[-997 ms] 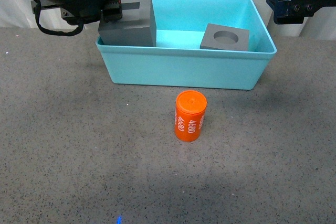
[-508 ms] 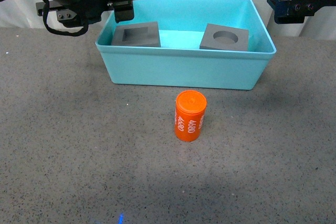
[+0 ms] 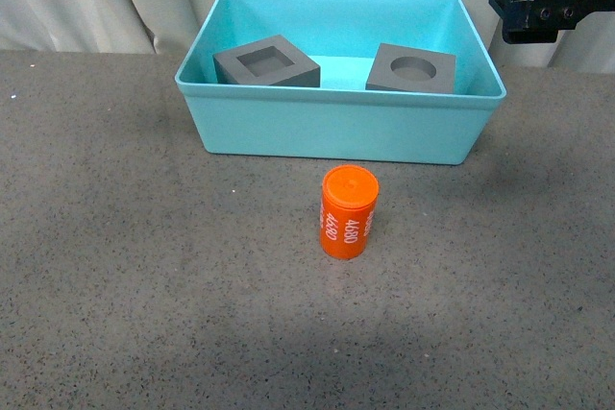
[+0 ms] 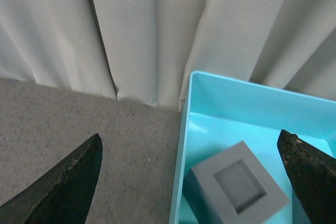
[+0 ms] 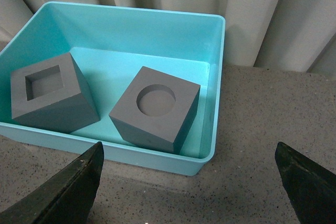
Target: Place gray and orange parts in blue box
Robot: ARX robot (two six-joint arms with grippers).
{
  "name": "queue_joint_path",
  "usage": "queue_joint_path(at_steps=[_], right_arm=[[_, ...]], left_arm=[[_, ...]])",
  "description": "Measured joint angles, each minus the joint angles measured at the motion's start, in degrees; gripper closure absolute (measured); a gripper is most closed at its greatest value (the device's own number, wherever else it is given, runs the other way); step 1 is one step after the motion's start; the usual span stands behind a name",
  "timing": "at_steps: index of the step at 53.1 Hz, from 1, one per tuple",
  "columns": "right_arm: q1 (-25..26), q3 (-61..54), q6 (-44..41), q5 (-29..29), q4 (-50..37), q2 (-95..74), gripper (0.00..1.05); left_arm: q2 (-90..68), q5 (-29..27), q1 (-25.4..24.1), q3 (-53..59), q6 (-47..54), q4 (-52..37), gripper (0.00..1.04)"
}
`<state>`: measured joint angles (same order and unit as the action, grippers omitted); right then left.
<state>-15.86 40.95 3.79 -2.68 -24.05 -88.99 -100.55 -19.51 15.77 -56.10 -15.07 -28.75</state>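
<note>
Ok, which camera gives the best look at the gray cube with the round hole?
The right wrist view: the round-recess cube shows whole, top and two sides. The front view shows only its top, above the blue box wall. The left wrist view misses it.

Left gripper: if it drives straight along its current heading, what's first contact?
Likely the side rim of the blue box, centred ahead of the open left gripper; the square-recess gray cube sits just inside it. Depth is unclear.
</note>
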Motion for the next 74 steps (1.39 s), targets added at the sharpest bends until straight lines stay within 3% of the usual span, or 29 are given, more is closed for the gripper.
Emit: queue_joint_path(at_steps=[20, 34, 50, 62, 68, 74], right_arm=[[0.0, 0.0, 0.0, 0.0, 0.0, 0.0, 0.1], [0.0, 0.0, 0.0, 0.0, 0.0, 0.0, 0.1], [0.0, 0.0, 0.0, 0.0, 0.0, 0.0, 0.1], [0.0, 0.0, 0.0, 0.0, 0.0, 0.0, 0.1], [0.0, 0.0, 0.0, 0.0, 0.0, 0.0, 0.1], [0.0, 0.0, 0.0, 0.0, 0.0, 0.0, 0.1]], left_arm=[[21.2, 2.6, -1.1, 24.0, -2.1, -2.8, 0.07], [35.8, 5.4, -4.6, 36.0, -3.0, -3.6, 0.07], [57.7, 5.1, -8.6, 47.2, -3.7, 9.1, 0.07], [67.0, 2.1, -8.3, 51.6, -3.7, 16.7, 0.07], [68.6, 16.0, -13.9, 55.1, 4.5, 3.3, 0.23], [72.7, 19.0, -15.4, 55.1, 10.6, 0.7, 0.41]])
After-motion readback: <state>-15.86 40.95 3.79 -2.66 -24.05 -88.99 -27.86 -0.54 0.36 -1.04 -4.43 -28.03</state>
